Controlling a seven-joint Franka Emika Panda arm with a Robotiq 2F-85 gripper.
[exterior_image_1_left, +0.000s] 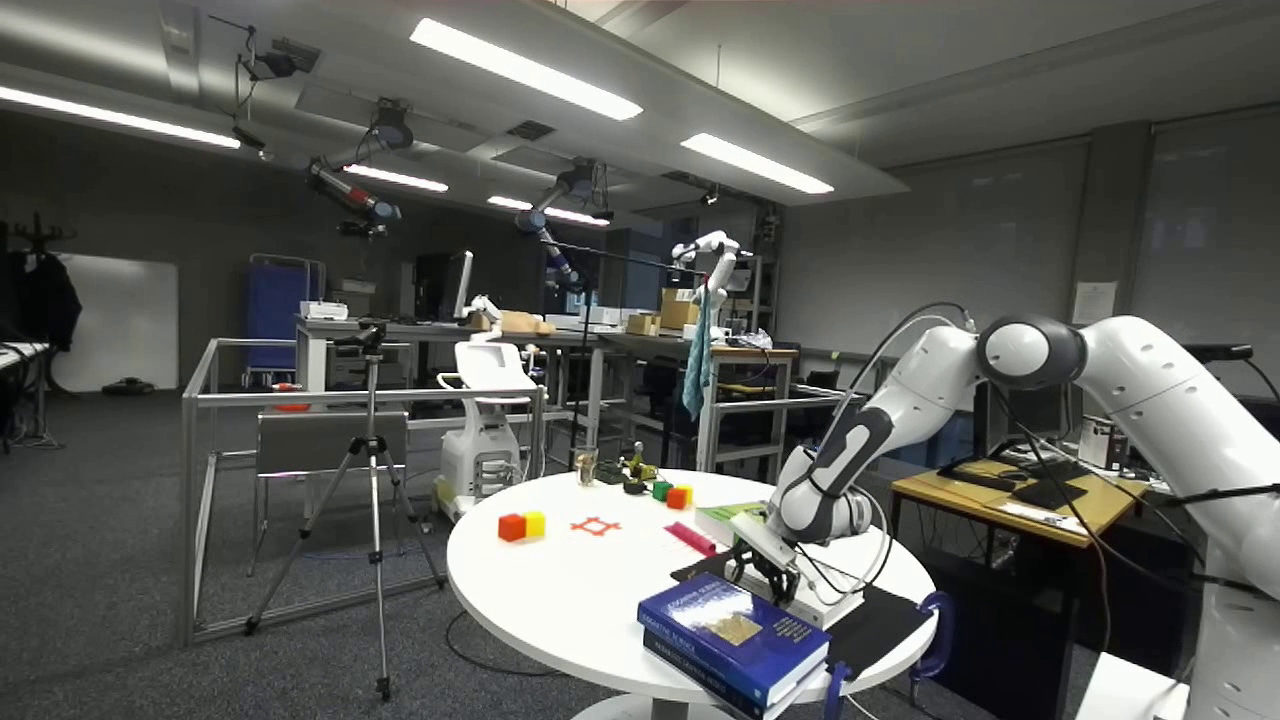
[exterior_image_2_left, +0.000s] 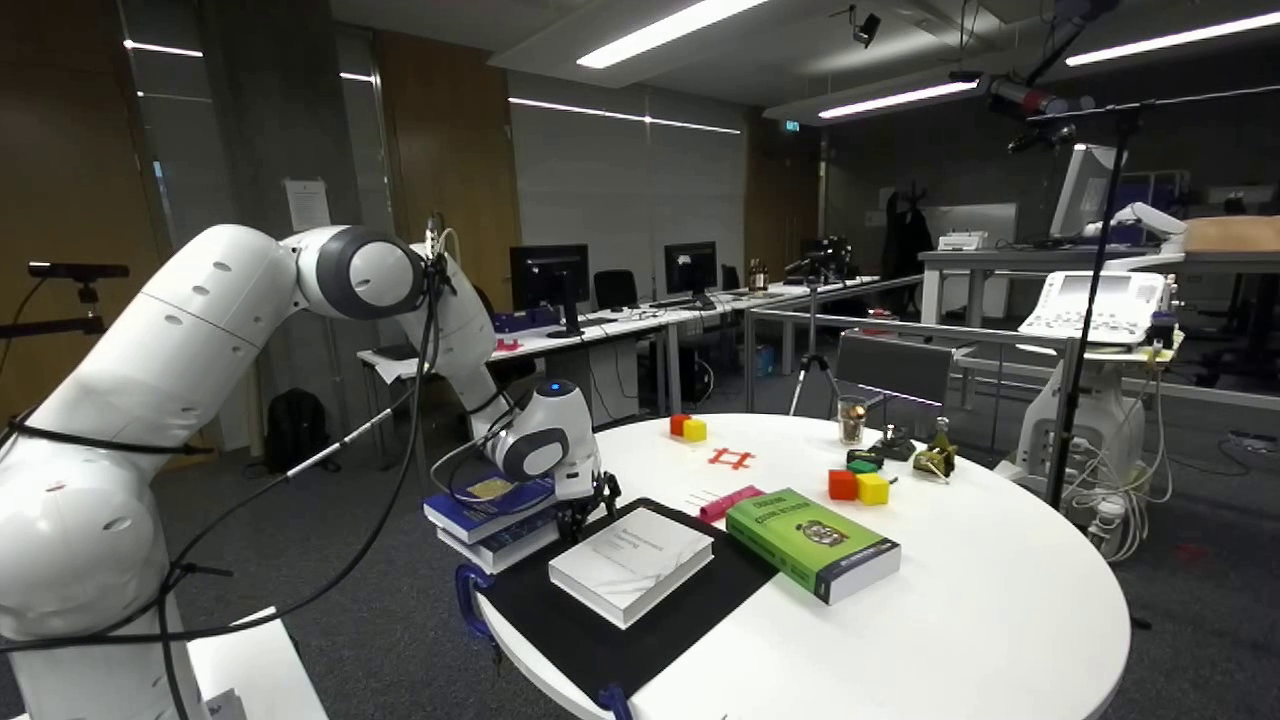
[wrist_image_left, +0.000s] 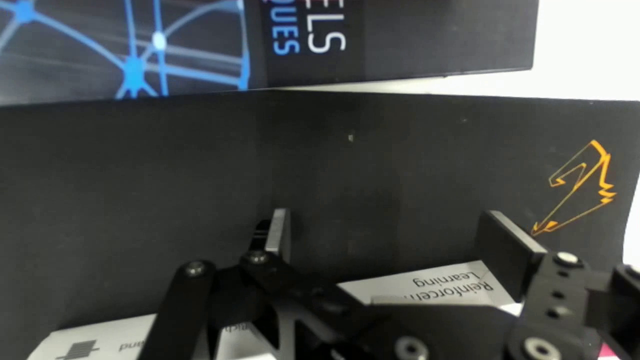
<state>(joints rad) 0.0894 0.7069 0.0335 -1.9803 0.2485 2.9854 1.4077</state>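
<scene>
Near the clamped edge of the desk (exterior_image_2_left: 1000, 620), align the wide-spread, empty hand (wrist_image_left: 392, 232) squarely with the white book (exterior_image_2_left: 632, 556).

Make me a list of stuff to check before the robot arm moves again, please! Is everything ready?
1. Gripper open: ok, its fingers stand wide apart.
2. Nothing pinched: ok, no book is held between the fingers.
3. White book flat: ok, it lies closed on the black mat.
4. Fingers not touching the white book: cannot tell, they overlap it in the wrist view.
5. Blue books safely inside the edge: not ok, the stack seems to stick out past the rim of the table in an exterior view.
6. Toy cubes out of the way: ok, they sit farther across the table.
</scene>
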